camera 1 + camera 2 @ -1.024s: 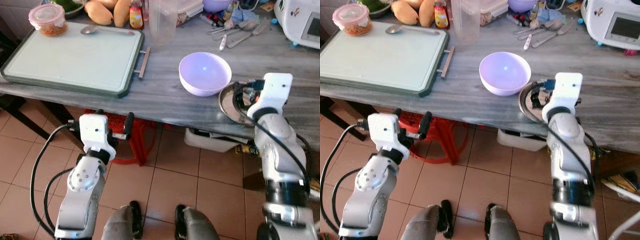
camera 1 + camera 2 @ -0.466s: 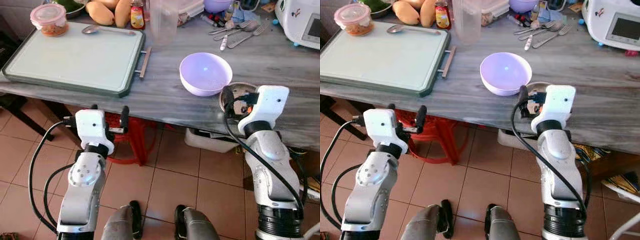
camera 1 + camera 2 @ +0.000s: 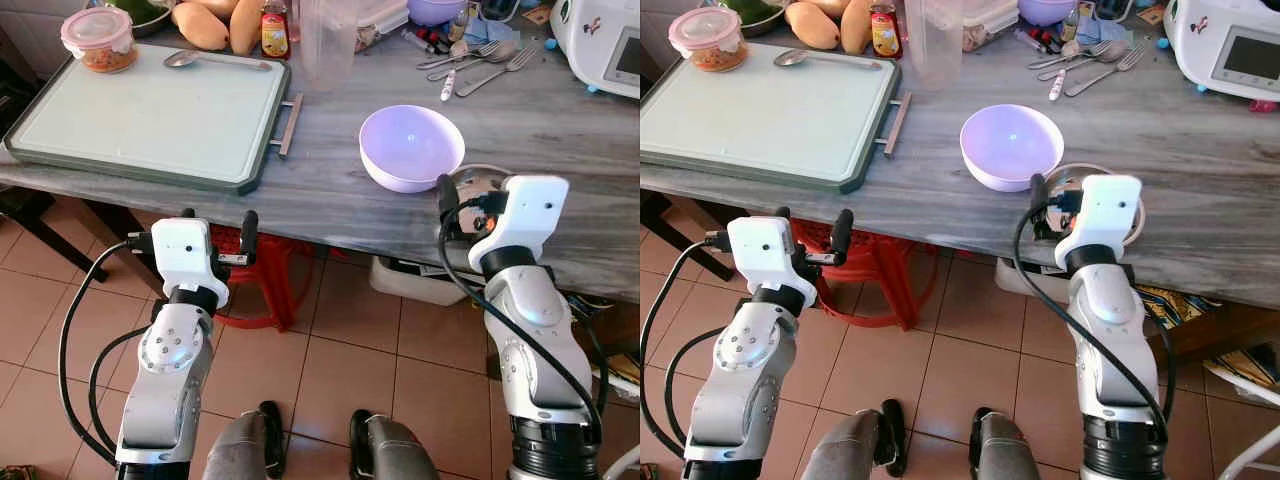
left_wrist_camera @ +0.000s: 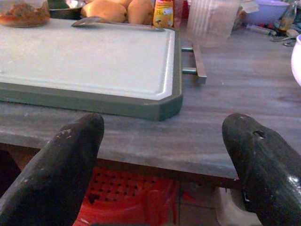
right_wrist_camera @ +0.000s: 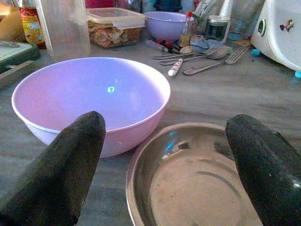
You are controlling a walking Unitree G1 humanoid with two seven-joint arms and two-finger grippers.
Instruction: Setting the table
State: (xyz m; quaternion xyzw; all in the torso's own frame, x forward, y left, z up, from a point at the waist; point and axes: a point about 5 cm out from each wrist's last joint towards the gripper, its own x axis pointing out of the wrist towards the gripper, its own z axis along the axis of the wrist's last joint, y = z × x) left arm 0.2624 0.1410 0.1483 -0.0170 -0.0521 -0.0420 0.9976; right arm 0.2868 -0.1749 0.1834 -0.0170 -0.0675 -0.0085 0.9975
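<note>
A lilac bowl (image 3: 410, 147) stands near the front edge of the grey table (image 3: 330, 190). A shallow steel bowl (image 5: 197, 183) sits just to its right, touching or nearly touching it. My right gripper (image 5: 162, 160) is open at the table's edge, its fingers (image 5: 61, 165) spread low before both bowls and holding nothing. A green tray (image 3: 150, 110) lies at the left with a spoon (image 3: 185, 60) on its far side. My left gripper (image 4: 162, 141) is open and empty, just in front of the table's edge before the tray's right corner.
Forks and spoons (image 3: 475, 60) lie at the back right beside a white appliance (image 3: 605, 40). A clear jug (image 3: 325, 40), a lidded food tub (image 3: 95, 38) and mangoes (image 3: 215, 20) line the back. A red stool (image 3: 260, 270) stands under the table.
My right gripper has drawn back from over the steel bowl toward the table's edge and a little left. The left arm has shifted slightly left.
</note>
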